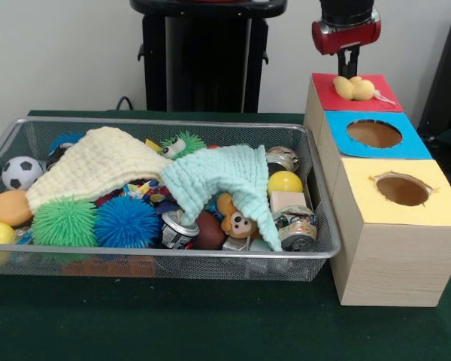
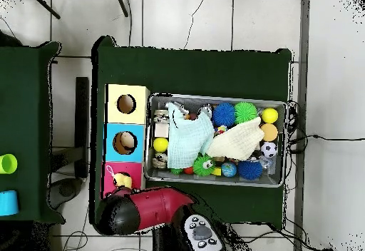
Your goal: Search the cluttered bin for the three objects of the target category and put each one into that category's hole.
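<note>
No legible writing or brand shows on any can. The yellow duck (image 1: 355,88) lies on the red panel over the hole (image 2: 122,180). The gripper (image 1: 349,62) hangs directly above it, fingers close together; whether they grip the duck is unclear. The front view alone shows the brown monkey (image 1: 236,219) in the wire-mesh bin (image 1: 173,254), under the mint cloth (image 1: 222,179).

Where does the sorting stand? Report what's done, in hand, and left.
Done: nothing can be confirmed inside the box. In hand: a yellow plush duck lies on the red panel over the hole, with the gripper just above it; grip unclear. Left: the brown monkey sits in the wire bin under the mint cloth; a third plush isn't visible.
</note>
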Tool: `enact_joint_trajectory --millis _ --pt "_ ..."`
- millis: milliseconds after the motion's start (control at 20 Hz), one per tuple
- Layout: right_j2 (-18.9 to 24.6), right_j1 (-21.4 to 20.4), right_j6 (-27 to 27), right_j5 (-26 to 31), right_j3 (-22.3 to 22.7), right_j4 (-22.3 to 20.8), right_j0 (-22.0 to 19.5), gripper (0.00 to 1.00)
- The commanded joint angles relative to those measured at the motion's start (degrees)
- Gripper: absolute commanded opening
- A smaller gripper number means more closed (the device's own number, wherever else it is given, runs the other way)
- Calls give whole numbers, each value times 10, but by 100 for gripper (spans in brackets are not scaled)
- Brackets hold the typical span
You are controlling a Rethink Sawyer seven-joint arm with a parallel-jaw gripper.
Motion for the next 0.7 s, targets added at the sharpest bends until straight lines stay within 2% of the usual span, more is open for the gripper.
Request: enact_joint_trajectory --millis 50,350,600,700 --pt "-60 13 77 17 -92 -3 6 0" --pt "-55 -22 74 65 -87 21 4 0" --pt "-40 -42 80 80 -80 41 -3 0" --pt "-52 -45 90 91 -90 46 10 0"
